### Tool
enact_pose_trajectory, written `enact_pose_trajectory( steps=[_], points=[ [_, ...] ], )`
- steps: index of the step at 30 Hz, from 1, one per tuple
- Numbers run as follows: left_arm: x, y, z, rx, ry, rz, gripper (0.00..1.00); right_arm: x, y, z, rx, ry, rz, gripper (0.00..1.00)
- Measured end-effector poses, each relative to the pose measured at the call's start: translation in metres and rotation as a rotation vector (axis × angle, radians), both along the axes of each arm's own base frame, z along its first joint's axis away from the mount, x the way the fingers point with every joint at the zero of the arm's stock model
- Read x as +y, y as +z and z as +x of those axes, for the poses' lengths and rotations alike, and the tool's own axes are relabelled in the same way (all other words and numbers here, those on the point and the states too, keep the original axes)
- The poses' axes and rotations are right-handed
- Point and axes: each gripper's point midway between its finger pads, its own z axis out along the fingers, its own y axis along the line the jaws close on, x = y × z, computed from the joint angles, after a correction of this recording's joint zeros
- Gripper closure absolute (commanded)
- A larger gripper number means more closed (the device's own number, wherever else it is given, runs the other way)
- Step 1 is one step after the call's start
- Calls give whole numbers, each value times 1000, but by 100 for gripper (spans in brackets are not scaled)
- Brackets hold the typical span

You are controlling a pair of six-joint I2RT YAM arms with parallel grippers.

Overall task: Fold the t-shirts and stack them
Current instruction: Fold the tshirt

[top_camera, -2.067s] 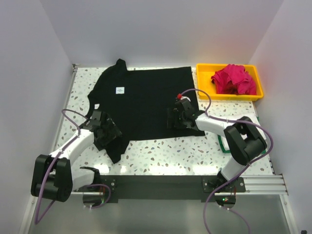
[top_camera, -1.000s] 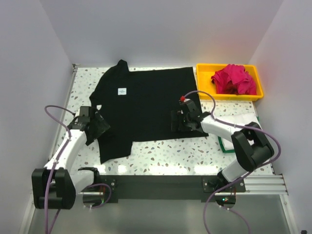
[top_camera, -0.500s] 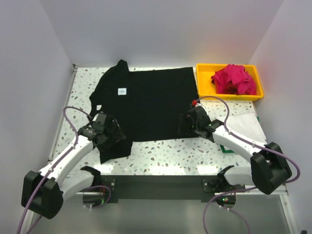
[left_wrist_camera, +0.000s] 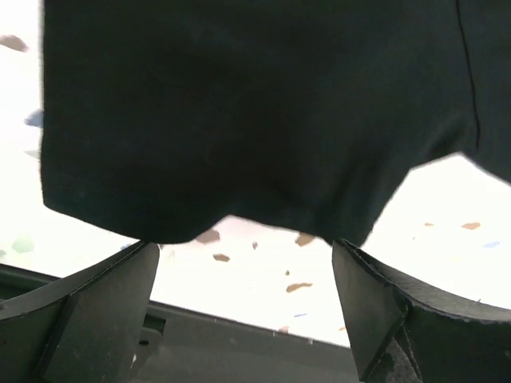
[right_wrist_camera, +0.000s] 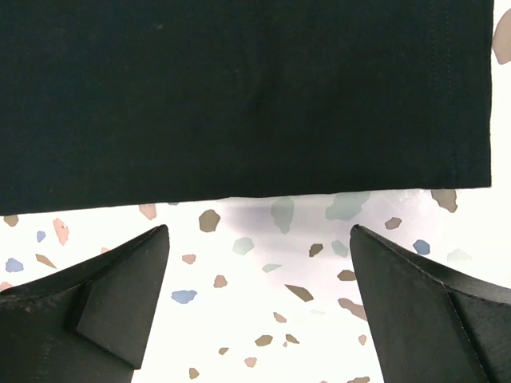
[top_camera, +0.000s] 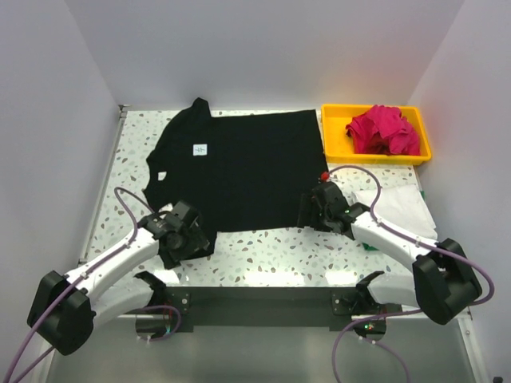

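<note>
The black t-shirt (top_camera: 239, 171) lies flat, long axis left to right, its near edge just beyond my open left fingers (left_wrist_camera: 88, 315) and open right fingers (right_wrist_camera: 96, 307).

A robotics lab test cell: plain white panel walls (top_camera: 263, 48) are enclosing a speckled terrazzo worktop (top_camera: 263, 251), and white cabled robot arms (top_camera: 112, 267) are sitting bolted to a black metal rail (top_camera: 263, 302).
</note>
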Motion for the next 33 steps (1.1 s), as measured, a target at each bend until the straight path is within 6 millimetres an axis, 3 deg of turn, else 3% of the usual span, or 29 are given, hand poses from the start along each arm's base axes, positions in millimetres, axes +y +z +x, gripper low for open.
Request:
enact_pose_trajectory(
  steps=[5,9,13,22,24,27,28,33],
  points=[
    [13,-7,8,-10,80,80,16,-7,-1,0,4,-20,-9,1],
    [22,-18,8,23,128,150,41,-17,4,2,-13,-55,-10,1],
    [29,-20,10,17,177,181,58,-26,2,3,-10,-82,-19,1],
    [42,-21,17,-9,239,194,59,-38,-4,0,15,-117,-34,1],
    [42,-23,18,-5,245,192,67,-39,-4,0,15,-119,-36,1],
    [42,-23,23,-16,248,181,89,-42,-2,-3,20,-123,-40,1],
    [41,-23,25,-20,245,179,100,-44,-1,-4,20,-126,-41,1],
    [42,-23,27,-26,233,178,100,-59,2,-5,3,-175,-55,1]
  ],
)
